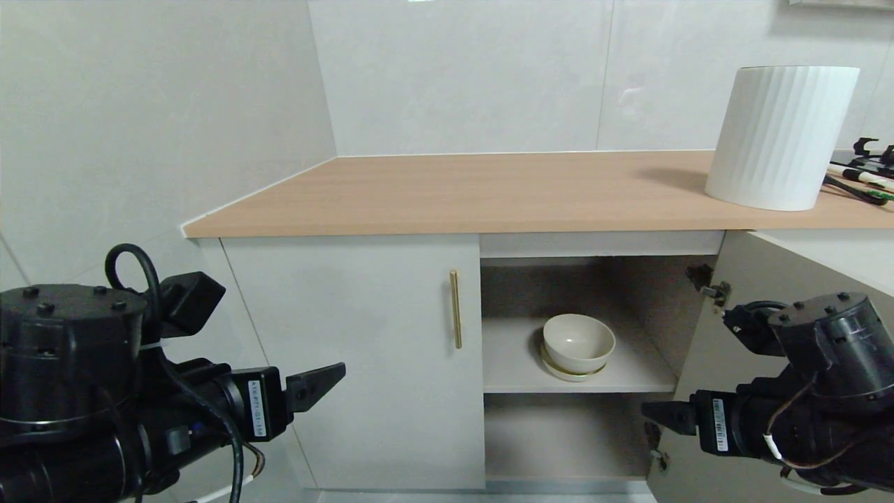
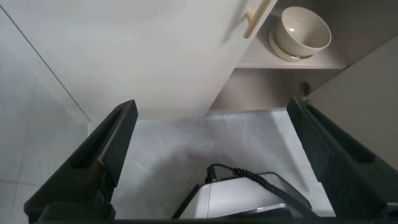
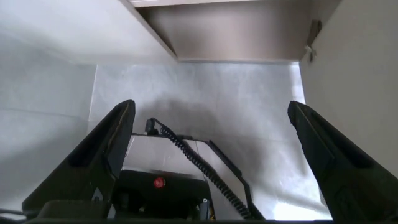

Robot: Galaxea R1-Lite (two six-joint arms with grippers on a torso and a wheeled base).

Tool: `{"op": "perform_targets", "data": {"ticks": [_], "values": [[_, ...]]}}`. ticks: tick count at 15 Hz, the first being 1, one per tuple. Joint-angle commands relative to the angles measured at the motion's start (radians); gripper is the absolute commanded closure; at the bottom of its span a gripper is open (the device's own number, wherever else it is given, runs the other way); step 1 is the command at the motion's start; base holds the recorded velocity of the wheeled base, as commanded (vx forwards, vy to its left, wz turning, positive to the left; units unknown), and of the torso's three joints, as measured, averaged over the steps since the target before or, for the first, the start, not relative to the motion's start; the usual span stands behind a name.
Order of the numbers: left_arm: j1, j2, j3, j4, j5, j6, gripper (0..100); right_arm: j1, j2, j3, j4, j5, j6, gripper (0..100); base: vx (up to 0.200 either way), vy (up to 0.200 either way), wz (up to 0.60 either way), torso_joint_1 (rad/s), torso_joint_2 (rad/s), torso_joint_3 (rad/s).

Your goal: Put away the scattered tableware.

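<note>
On the upper shelf [image 1: 642, 370] of the open cupboard compartment, under the bench [image 1: 489, 188], a cream bowl [image 1: 579, 341] sits upright on a small plate [image 1: 569, 375] whose rim shows beneath it, both near the middle of the shelf's width. The cupboard's left door [image 1: 363, 363] is closed, its gold bar handle [image 1: 455, 309] standing vertical beside the opening, and the right door [image 1: 705, 363] is swung open toward the robot. The left end effector [image 2: 211, 124] hovers low in front of the closed door, released, its fingers [image 2: 106, 155] spread wide with nothing between them, well apart from the bowl and plate. The right end effector [image 3: 211, 124] hangs beside the inner face of the open door, level with the lower compartment, likewise released and holding nothing. At the right of the bench stands a white ribbed container [image 1: 782, 136], with a few slim pen-like items [image 1: 862, 178] lying just beside it at the edge
</note>
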Motion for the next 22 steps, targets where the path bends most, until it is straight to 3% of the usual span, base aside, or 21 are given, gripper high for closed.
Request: {"op": "perform_targets", "data": {"ticks": [1,18,22], "values": [[-0.005,0.018,0.004,0.000,0.000,-0.002,0,0.017,-0.008,0.005,0.000,-0.004,0.000,0,-0.200,0.000,0.00,0.002,0.00,0.002],[-0.006,0.017,0.009,0.002,0.003,0.000,0,0.019,-0.021,0.016,0.003,-0.007,-0.002,0,-0.200,0.000,0.00,0.003,0.00,0.002],[-0.006,0.015,0.010,0.002,0.003,0.003,0,0.019,-0.032,0.017,0.005,-0.010,-0.003,0,0.000,0.000,0.00,0.000,0.00,0.000]]}}
